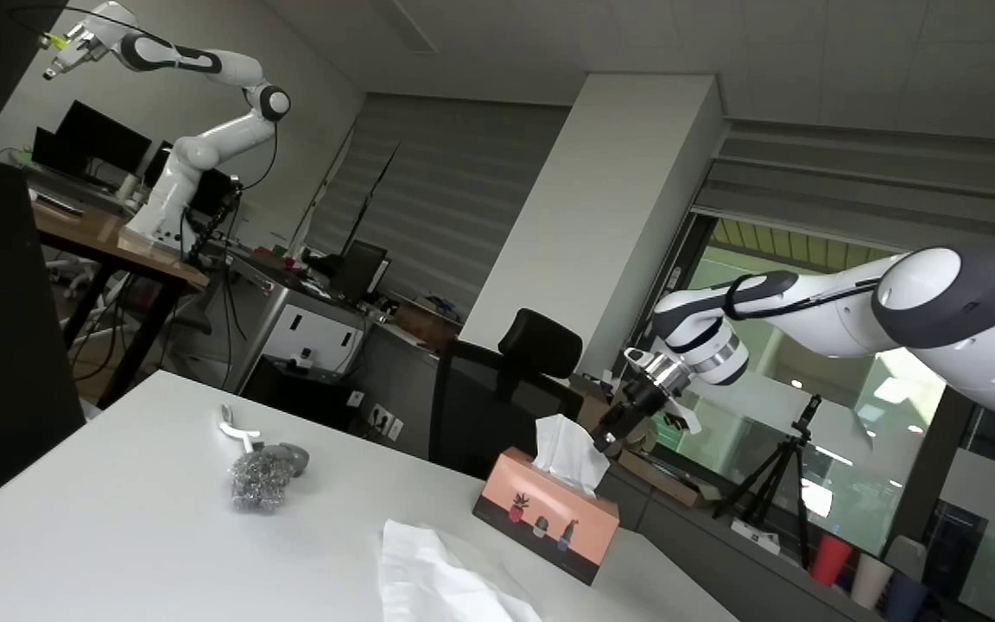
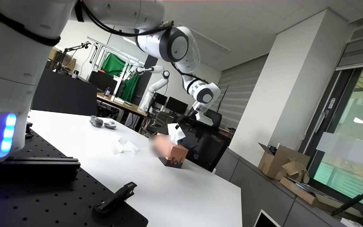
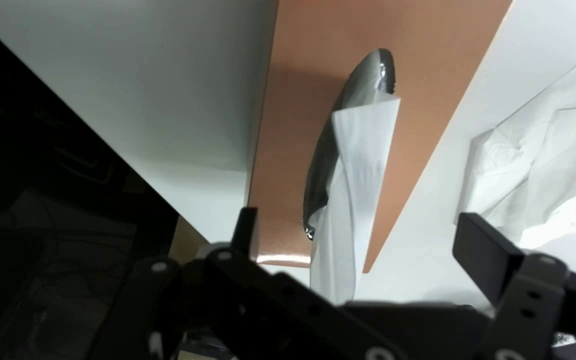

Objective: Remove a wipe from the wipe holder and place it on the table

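Note:
The wipe holder is a salmon-pink box with a dark base band and plant pictures [image 1: 541, 510]. It stands on the table's edge, also in an exterior view [image 2: 178, 153] and the wrist view [image 3: 418, 55]. A white wipe [image 1: 568, 449] sticks up from its slot, also in an exterior view [image 2: 175, 133] and the wrist view [image 3: 365, 145]. Another wipe [image 1: 441, 579] lies crumpled on the table beside the box, also in the wrist view [image 3: 533, 170]. My gripper [image 3: 360, 232] is open above the box, its fingers apart on either side of the standing wipe. The wipe's top is visible in the exterior views.
The white table [image 1: 135, 536] also holds a silvery scrubber-like ball [image 1: 260, 477], a grey piece [image 1: 293, 458] and a white hooked item [image 1: 240, 432]. A black chair [image 1: 497, 397] stands behind the table edge near the box. A black lever-like part [image 2: 115, 199] sits on the robot's base plate.

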You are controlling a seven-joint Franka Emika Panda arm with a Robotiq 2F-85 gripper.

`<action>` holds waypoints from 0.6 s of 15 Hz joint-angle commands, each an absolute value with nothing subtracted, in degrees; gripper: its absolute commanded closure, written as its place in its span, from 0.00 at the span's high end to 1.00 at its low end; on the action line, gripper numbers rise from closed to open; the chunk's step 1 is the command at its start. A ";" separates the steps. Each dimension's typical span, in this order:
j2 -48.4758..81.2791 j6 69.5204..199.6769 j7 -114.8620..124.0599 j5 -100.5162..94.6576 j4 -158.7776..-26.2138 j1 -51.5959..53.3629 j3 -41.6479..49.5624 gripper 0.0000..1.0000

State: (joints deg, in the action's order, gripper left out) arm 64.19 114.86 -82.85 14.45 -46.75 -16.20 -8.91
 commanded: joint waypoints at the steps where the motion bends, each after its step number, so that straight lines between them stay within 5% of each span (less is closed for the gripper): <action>1: 70.45 113.22 -85.62 13.88 -36.47 -15.31 -10.28 0.73; 9: 73.12 108.64 -83.46 13.99 -31.53 -14.18 -9.72 0.17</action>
